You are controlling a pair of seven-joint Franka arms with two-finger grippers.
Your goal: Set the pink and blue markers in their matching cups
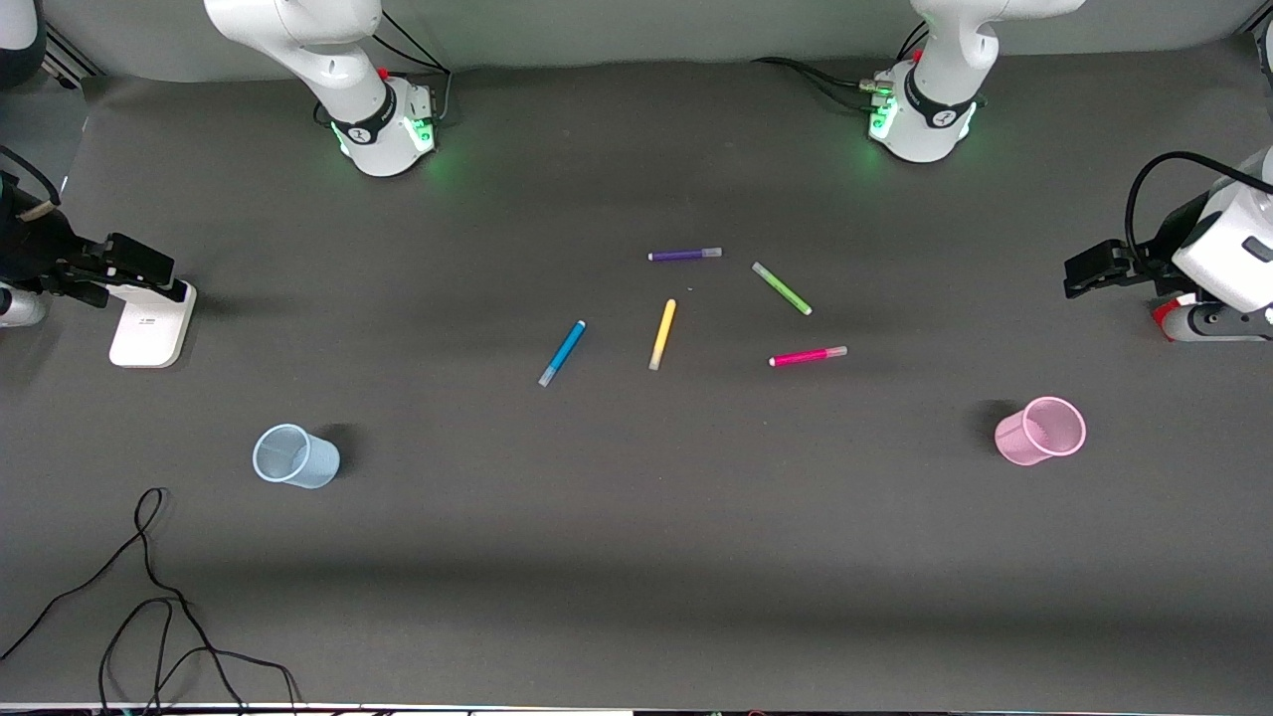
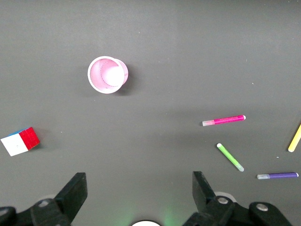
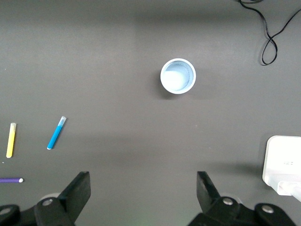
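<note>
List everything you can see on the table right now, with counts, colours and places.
blue marker: 1, blue, mid-table, toward right arm's end
pink marker: 1, magenta, mid-table, toward left arm's end
yellow pen: 1, between those two
green pen: 1, beside the purple pen
purple pen: 1, farthest from the front camera
blue cup: 1, upright, right arm's end
pink cup: 1, upright, left arm's end
cube: 1, multicoloured
white box: 1
black cable: 1
left hand: open, waiting
right hand: open, waiting
</note>
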